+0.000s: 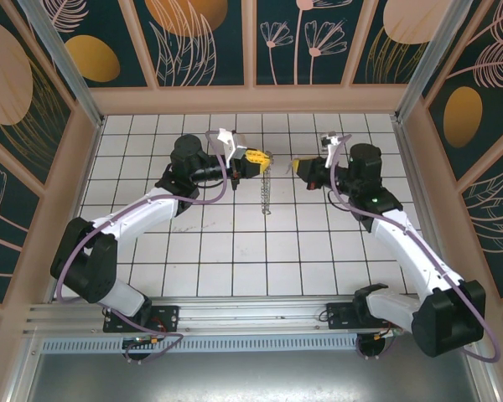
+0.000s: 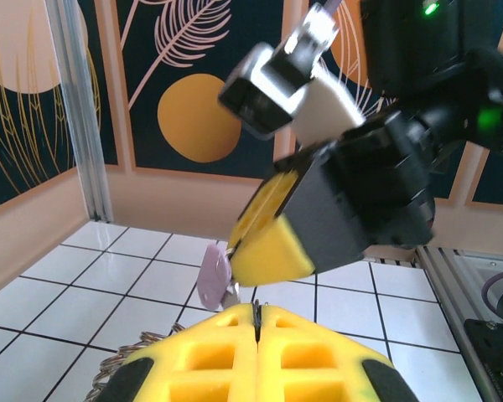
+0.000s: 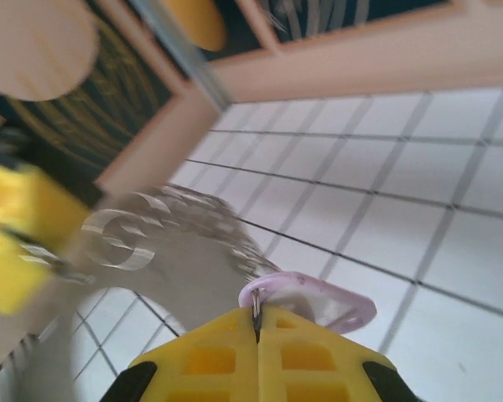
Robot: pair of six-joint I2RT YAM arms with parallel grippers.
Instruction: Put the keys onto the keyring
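Nearest, dangling over the white tiles (image 1: 235,251): keyring (image 1: 267,193), long axis hanging straight down. Pinched at its top by left gripper (image 1: 260,157), yellow fingers clamped tight on it. Just to the right, across a small gap: right gripper (image 1: 297,166), squeezed shut on the key (image 2: 211,275), lilac head sticking out past the fingertips toward the loop. Both held in mid-air over the far half of the table. Likely needs a short leftward reach from the right arm, head's hole lined up with the ring.
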